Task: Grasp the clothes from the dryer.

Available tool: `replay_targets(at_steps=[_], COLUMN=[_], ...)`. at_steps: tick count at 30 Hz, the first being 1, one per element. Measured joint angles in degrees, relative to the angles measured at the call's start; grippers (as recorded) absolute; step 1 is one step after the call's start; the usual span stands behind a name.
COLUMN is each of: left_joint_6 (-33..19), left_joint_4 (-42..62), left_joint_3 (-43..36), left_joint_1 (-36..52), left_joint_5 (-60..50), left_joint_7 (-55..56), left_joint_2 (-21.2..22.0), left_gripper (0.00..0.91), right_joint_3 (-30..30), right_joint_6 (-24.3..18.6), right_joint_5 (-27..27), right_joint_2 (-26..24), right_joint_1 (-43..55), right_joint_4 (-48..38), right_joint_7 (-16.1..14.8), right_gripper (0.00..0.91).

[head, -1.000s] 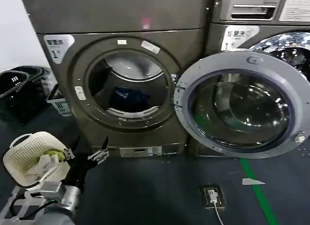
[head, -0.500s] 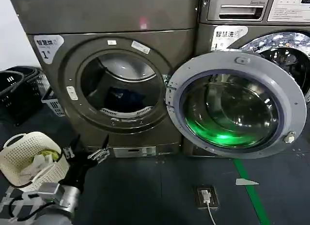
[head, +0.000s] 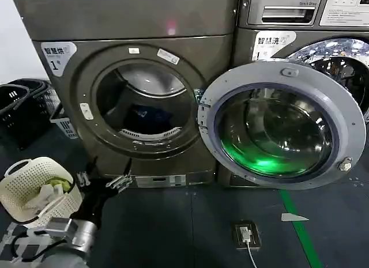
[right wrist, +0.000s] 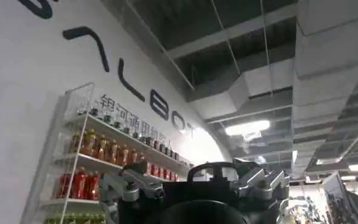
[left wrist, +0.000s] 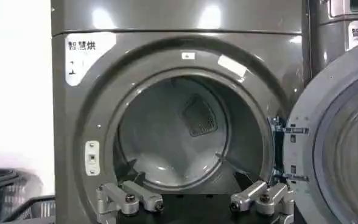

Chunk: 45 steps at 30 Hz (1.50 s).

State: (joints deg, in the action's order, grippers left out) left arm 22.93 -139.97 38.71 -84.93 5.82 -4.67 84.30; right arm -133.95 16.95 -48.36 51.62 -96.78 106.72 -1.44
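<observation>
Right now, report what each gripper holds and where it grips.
Nothing: the left gripper is open and empty outside the dryer; the right gripper looks empty.

I count two big machines: the dryer (head: 138,101) and one washer (head: 323,26) right of it. One round door (head: 282,124) hangs open right of the dryer. Left of the dryer I see one white basket (head: 31,178) and two dark baskets (head: 20,109).

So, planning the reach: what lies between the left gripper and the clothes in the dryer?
In the head view, only the dryer front panel and porthole lip separate the open left gripper from the clothes; the door is swung aside.
</observation>
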Motion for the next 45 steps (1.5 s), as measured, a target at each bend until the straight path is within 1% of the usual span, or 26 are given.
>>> replay_targets(at_steps=[24, 45], left_joint_6=[0.14, 0.12], left_joint_4=[-0.13, -0.26], left_joint_3=[-0.23, -0.02], left_joint_1=[0.11, 0.66], left_joint_5=[0.38, 0.72], left_joint_7=[-0.33, -0.34], left_joint_2=[-0.32, -0.34], left_gripper=[0.907, 0.907], right_joint_3=[0.23, 0.02], right_joint_6=[-0.89, -1.43], right_joint_5=[-1.65, -1.79], right_joint_2=[0.50, 0.83], right_joint_1=[-0.45, -0.65], right_joint_4=[1.56, 2.25], right_joint_7=[-0.13, -0.51], right_gripper=[0.907, 0.907])
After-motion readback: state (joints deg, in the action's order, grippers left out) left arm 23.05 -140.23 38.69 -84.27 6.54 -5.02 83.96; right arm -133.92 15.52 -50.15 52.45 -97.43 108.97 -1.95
